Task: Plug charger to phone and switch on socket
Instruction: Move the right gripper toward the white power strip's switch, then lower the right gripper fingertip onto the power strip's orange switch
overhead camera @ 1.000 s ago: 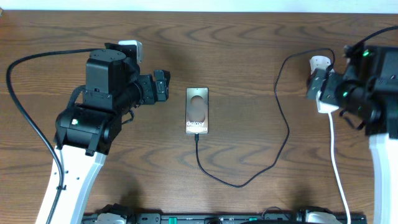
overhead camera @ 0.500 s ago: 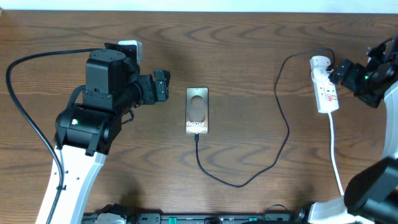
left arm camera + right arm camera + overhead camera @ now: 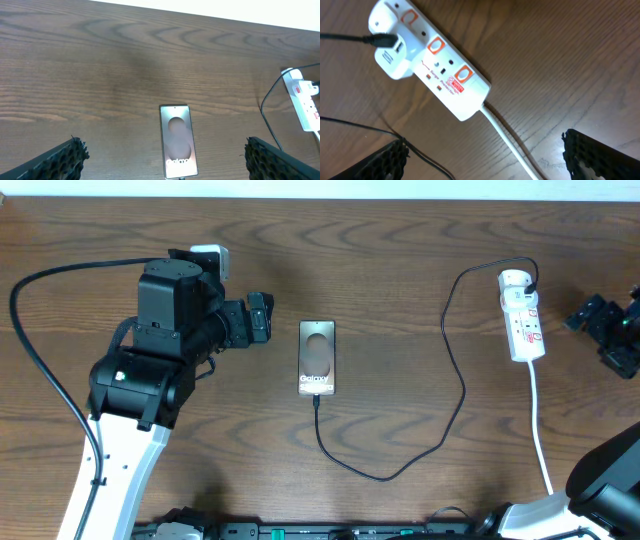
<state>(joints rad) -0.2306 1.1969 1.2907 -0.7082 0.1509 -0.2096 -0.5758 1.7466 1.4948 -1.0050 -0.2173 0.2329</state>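
Only overhead, whole charger point(image 3: 463, 395) from socket point(image 3: 522, 325) to phone point(image 3: 317, 357); both jaws spread, empty.

The white socket point(image 3: 440, 67) lies slantwise on the wooden table point(image 3: 565, 60), and its white cord point(image 3: 507, 137) leaves toward the bottom. A white adapter point(image 3: 394, 60) sits in its upper-left end, with the black charger point(image 3: 345, 37) running from it to the left edge. The right gripper point(image 3: 482, 150) shows two dark fingertips point(image 3: 380, 162) wide apart, holding nothing.

Robotics lab bench: left arm point(image 3: 150, 380), right arm point(image 3: 612, 480) flanking wood-grain table point(image 3: 400, 240), pale wall point(image 3: 250, 10) behind.
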